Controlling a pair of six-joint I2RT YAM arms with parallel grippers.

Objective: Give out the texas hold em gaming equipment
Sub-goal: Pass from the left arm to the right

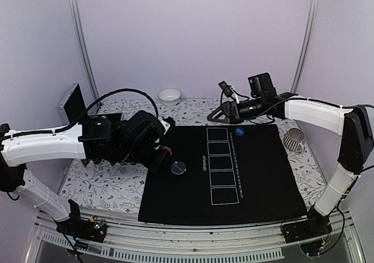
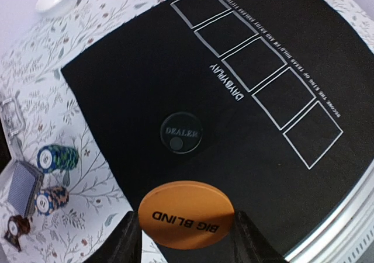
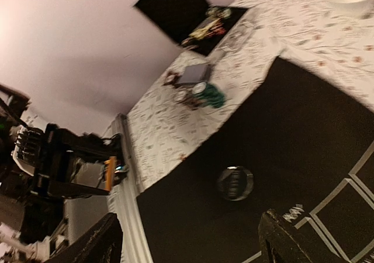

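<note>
Top view light: soft and even, no hard shadows, walls washed pale lilac.
Black mat (image 1: pixel 222 175): swallows the light, flat and dark, white lines crisp.
Left wrist view: sharp mid-field, lettering on the orange disc (image 2: pixel 187 215) readable; bottom edge goes soft.
Right wrist view: smeared all over, warm pinkish cast, wall glowing upper left.
Dark dealer disc (image 3: pixel 235 183): dull sheen on top.
Poles (image 1: pixel 82 41): splay apart toward the top.

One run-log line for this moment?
left gripper: shut on orange Big Blind disc | right gripper: open, empty | Dealer button: on black mat | blue disc: mat's far edge
</note>
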